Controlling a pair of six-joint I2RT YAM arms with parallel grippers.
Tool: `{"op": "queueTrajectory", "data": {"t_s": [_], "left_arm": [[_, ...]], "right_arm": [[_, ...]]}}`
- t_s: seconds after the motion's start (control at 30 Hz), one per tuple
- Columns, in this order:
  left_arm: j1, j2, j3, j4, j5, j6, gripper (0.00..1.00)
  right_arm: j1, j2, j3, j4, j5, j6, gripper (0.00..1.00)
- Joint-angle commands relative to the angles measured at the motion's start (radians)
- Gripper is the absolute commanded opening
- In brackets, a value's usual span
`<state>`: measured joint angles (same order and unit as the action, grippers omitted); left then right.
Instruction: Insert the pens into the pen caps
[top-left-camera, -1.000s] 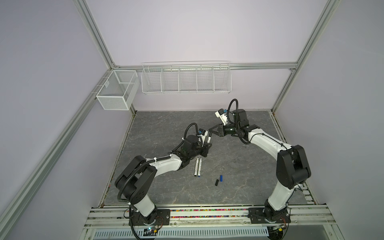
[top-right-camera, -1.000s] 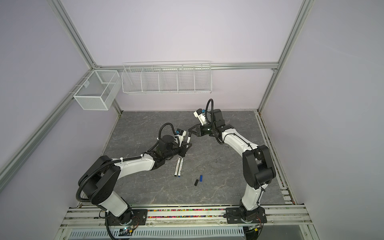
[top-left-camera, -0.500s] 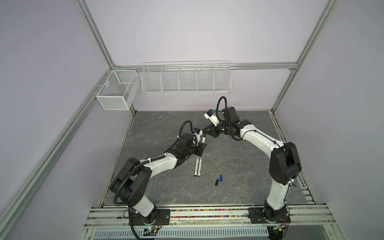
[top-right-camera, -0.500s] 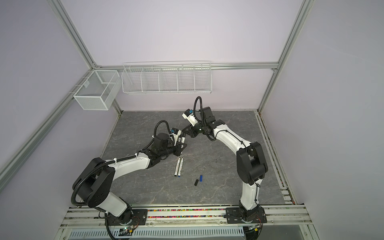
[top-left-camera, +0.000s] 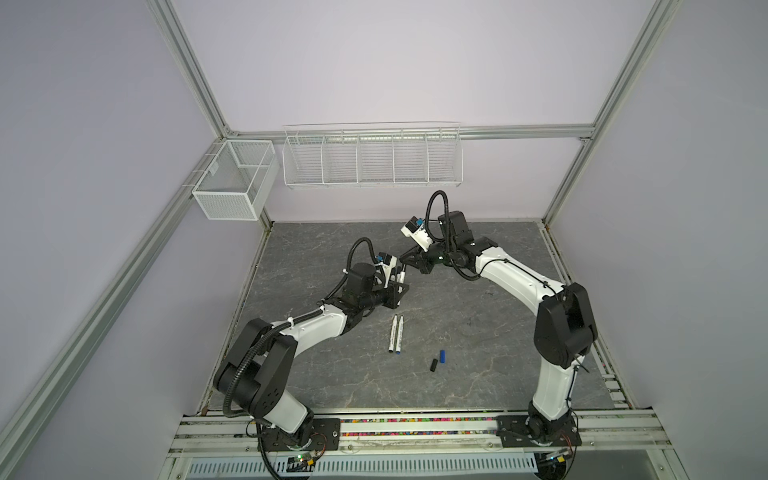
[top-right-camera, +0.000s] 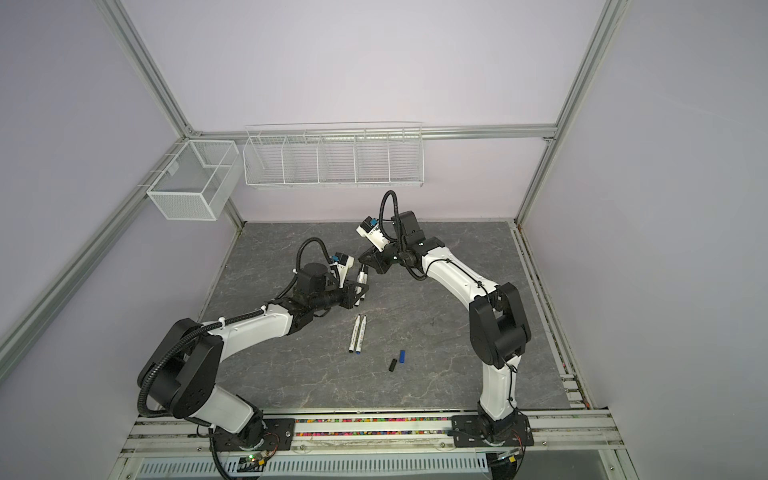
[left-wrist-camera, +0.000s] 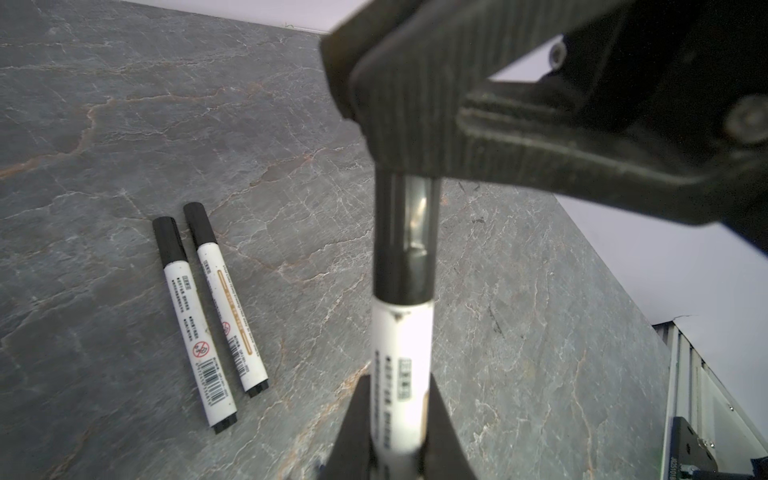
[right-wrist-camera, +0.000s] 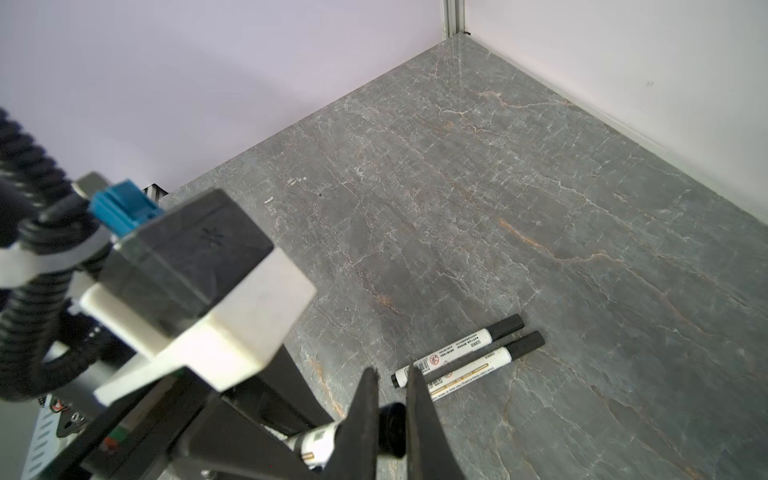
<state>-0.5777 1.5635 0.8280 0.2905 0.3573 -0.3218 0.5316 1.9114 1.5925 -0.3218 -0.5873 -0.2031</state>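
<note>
- Right, both top views first: the left arm (top-left-camera: 316, 328) and right arm (top-left-camera: 511, 278) meet above the back middle of the table (top-left-camera: 478, 332). The held pen (top-left-camera: 401, 275) is nearly level between them, clear of the surface.
- Nearer the front, two uncapped pens (top-left-camera: 392, 338) lie side by side on the table. Further front and to the right, a blue cap (top-left-camera: 443, 355) and a loose black cap (top-left-camera: 433, 365) sit close together, apart from those pens. Both caps show again in a top view, blue cap (top-right-camera: 402, 355) just behind the loose black cap (top-right-camera: 392, 365).
- Over to the left wrist view: the left jaws are clamped on the white barrel of the held pen (left-wrist-camera: 401, 374). A black cap (left-wrist-camera: 405, 237) sits on its end, rim against the barrel. The right jaws are pinched tight on the far end of that cap. Two capped pens (left-wrist-camera: 195, 324) lie on the table beside it.
- Now the right wrist view: the right jaws are closed on the black cap (right-wrist-camera: 390, 428). The held pen (right-wrist-camera: 316, 446) pokes out from it under the left arm's wrist camera (right-wrist-camera: 187, 291). The two capped pens (right-wrist-camera: 457, 351) rest on the table beyond.
</note>
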Motion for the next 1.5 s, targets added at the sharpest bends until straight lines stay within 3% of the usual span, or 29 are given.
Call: {"op": "queueTrajectory", "data": {"t_s": [0.0,0.23,0.33,0.5,0.67,0.77,0.9,1.1,1.47], "left_arm": [[0.108,-0.028,0.243,0.566,-0.227,-0.096,0.00],[0.105,-0.014,0.290,0.508,-0.250,-0.080,0.00],[0.074,-0.023,0.243,0.438,-0.239,-0.053,0.00],[-0.029,-0.033,0.106,0.366,-0.199,-0.006,0.00],[-0.110,0.004,0.018,0.323,-0.155,0.010,0.00],[-0.138,0.028,-0.019,0.326,-0.157,0.011,0.00],[-0.157,0.060,-0.037,0.321,-0.167,0.015,0.00],[-0.159,0.085,-0.036,0.308,-0.167,0.024,0.00],[-0.164,0.121,-0.022,0.290,-0.162,-0.004,0.00]], "right_arm": [[0.083,0.072,-0.112,-0.564,-0.161,-0.062,0.07],[0.083,0.032,-0.133,-0.530,-0.089,-0.054,0.07],[0.035,-0.039,-0.196,-0.390,-0.066,0.047,0.07],[-0.113,-0.182,-0.333,-0.068,-0.182,0.287,0.07],[-0.163,-0.234,-0.394,0.118,-0.215,0.442,0.08],[-0.169,-0.245,-0.419,0.183,-0.181,0.500,0.13],[-0.181,-0.270,-0.450,0.265,-0.127,0.570,0.27],[-0.198,-0.320,-0.483,0.322,-0.062,0.604,0.40],[-0.199,-0.287,-0.469,0.336,-0.098,0.623,0.46]]}}
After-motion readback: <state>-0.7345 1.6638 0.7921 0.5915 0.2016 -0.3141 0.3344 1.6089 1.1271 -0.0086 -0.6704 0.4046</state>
